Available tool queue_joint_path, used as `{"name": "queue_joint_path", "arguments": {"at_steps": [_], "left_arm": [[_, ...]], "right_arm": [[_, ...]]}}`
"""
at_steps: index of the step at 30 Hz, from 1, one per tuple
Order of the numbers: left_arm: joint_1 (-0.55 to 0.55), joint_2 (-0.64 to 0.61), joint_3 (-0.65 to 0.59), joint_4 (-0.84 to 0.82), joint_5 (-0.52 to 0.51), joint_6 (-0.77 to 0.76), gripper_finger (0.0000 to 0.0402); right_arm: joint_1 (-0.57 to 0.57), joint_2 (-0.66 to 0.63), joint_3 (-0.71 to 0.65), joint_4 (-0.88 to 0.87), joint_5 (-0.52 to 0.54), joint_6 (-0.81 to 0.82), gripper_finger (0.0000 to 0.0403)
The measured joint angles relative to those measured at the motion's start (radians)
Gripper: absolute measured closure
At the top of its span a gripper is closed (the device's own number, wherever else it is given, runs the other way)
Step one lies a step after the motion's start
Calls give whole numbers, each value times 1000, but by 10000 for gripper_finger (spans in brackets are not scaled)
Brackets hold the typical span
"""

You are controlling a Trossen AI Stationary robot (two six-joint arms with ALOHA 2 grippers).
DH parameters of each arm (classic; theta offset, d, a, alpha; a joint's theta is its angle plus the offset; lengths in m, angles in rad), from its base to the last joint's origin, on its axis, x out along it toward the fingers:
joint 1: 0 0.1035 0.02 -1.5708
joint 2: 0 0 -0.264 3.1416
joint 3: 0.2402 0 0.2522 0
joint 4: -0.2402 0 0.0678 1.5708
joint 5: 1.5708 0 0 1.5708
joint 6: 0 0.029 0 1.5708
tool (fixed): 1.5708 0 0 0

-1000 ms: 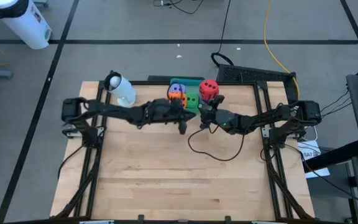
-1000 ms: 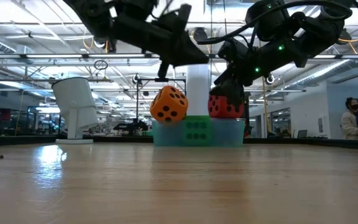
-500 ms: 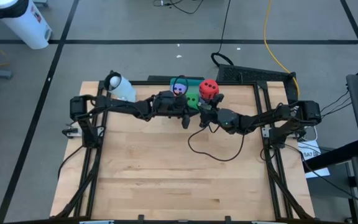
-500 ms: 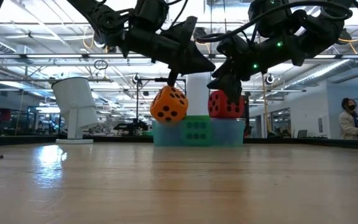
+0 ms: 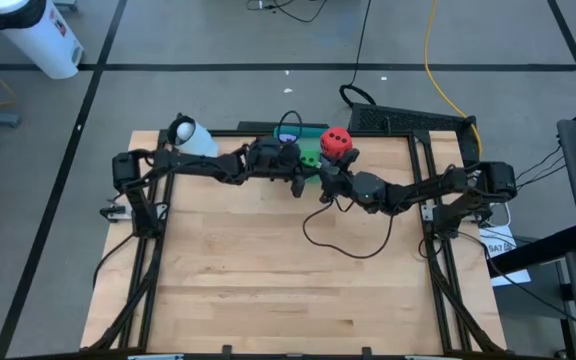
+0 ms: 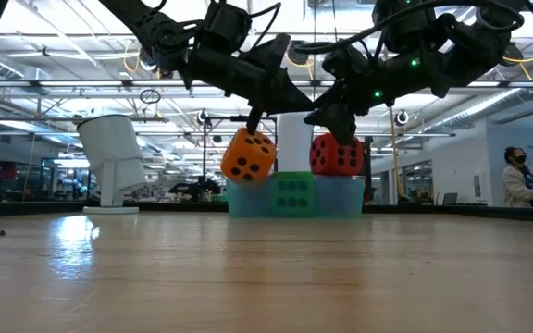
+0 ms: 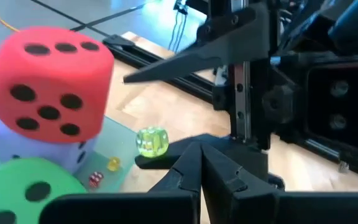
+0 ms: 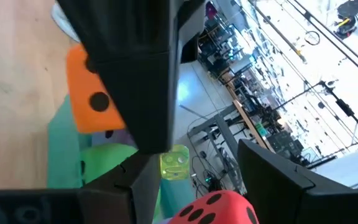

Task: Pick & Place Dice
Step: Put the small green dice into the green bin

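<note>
The teal tray point(image 5: 268, 128) lies at the table's far edge. The red die point(image 5: 335, 143) rests on a light purple die point(image 7: 42, 149), beside the green die point(image 6: 291, 194). The orange die point(image 6: 248, 155) sits tilted at the tray's left part; what it rests on is hidden. My left gripper point(image 7: 197, 149) is shut and reaches over the orange die, which its arm hides from above. Its tips point(image 6: 302, 104) are above the green die. My right gripper point(image 7: 130, 121) stands open and level, its fingertips just beside the red die. My left gripper passes with shut fingers right above the orange die's top point(image 6: 253, 134). Whether its underside touches the die I cannot tell.
A white cylinder point(image 5: 196, 142) lies at the back left of the table. A black cable point(image 5: 343, 245) loops over the wood near the right arm. A small yellow-green die point(image 7: 152, 140) sits at my right gripper's fingertip, above the tray. The table's near half is bare wood. A person point(image 6: 526, 176) sits far behind.
My left gripper has gone toward the table's far edge, over the tray, and now covers the orange die from above. The orange die has turned a little where it sits.
</note>
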Motion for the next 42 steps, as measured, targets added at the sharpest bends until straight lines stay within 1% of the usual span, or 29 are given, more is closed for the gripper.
{"name": "queue_joint_path", "arguments": {"at_steps": [3, 7, 11, 14, 17, 19, 21, 23, 27, 31, 34, 36, 39, 42], "left_arm": [[14, 0, 17, -13, -16, -2, 397], [26, 0, 29, -18, -23, -38, 388], [19, 0, 31, -17, -22, -36, 395], [9, -9, 31, -18, 22, 27, 398], [-2, -45, 31, -17, 45, 112, 387], [-12, -79, 31, -15, 23, 164, 378], [-27, -113, 31, -16, -29, 205, 375], [-37, -152, 31, -25, -57, 217, 376], [-54, -208, 32, -74, -46, 163, 389], [-73, -213, 31, -143, -32, 149, 397], [-82, -197, 31, -156, -25, 155, 389], [-79, -177, 31, -159, -21, 148, 391], [-67, -140, 31, -150, 7, 126, 398], [-54, -102, 31, -155, 38, 119, 392]], "right_arm": [[-13, 0, 0, -4, 0, 12, 204], [-18, 0, 0, -4, -2, 22, 204], [-19, -1, 0, 9, 2, 27, 204], [-19, -6, 0, 1, 3, 74, 204], [-19, -6, 0, -39, 4, 136, 204], [-20, -6, 0, -62, 4, 165, 204], [-21, -6, 0, -90, 5, 180, 204], [-26, -6, 0, -117, 5, 180, 204], [-44, -6, -1, -142, 6, 115, 204], [-67, -6, -13, -124, 5, 13, 204], [-79, -6, -14, -123, 5, -21, 204], [-79, -6, -14, -122, 4, -46, 204], [-77, -6, -14, -117, -27, -86, 204], [-66, -6, -14, -77, -32, -121, 204]]}}
